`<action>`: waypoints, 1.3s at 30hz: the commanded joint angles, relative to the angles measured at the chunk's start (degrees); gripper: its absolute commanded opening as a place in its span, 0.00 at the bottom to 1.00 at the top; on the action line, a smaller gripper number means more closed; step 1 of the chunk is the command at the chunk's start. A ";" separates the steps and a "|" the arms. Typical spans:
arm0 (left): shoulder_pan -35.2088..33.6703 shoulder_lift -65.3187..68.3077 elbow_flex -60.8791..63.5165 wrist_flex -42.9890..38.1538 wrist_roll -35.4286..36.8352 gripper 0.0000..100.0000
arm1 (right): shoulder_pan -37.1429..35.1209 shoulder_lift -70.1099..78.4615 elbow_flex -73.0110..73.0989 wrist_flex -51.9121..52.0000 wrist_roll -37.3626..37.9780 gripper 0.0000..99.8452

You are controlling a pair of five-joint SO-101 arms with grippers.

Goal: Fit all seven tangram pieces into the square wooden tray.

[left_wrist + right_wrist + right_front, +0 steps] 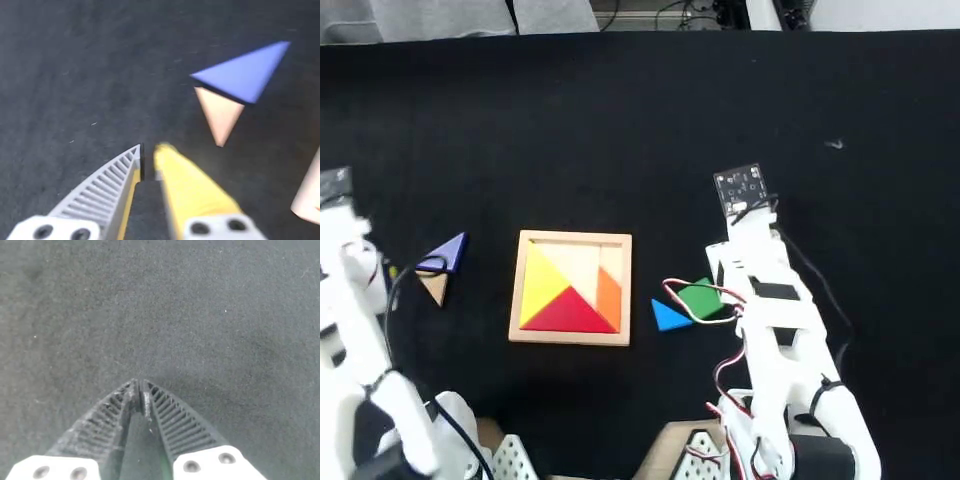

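Tray (575, 236) part-filled, seen from above; left gripper (150, 148) closed, empty, near blue triangle (245, 75); right gripper (139, 383) closed, empty

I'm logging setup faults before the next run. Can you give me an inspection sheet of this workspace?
Surface: black cloth, flat.
Job's things: wooden tray holds yellow triangle, red triangle, orange piece; green piece, blue triangle right of it; violet triangle, tan triangle left of it.
Clutter: nothing seen.
Grippers: left gripper and right gripper shut, empty.
Cables: red-white wire loops by the green piece.
Surroundings: cables beyond the cloth's far edge.
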 commanded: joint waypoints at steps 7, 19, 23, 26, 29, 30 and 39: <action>8.84 22.42 -14.02 -11.87 5.80 0.21 | -1.41 -1.89 -1.71 -1.23 0.00 0.01; 12.18 34.90 -17.54 -18.64 -5.98 0.21 | -2.55 -1.89 0.31 -4.66 0.00 0.01; 12.35 34.99 -17.54 -18.55 -5.98 0.21 | -2.55 -1.89 0.66 -5.19 0.00 0.01; 12.26 35.08 -17.45 -18.55 -5.98 0.21 | -2.55 -1.89 0.66 -5.19 0.00 0.01; 12.26 35.08 -17.27 -18.55 -6.07 0.21 | -2.55 -1.89 0.66 -5.19 0.00 0.01; 12.35 35.08 -17.10 -18.55 -6.07 0.21 | -2.55 -1.89 0.66 -5.19 0.00 0.01; 19.12 35.60 -28.62 2.55 -21.27 0.26 | -2.55 -1.89 0.66 -5.01 0.00 0.01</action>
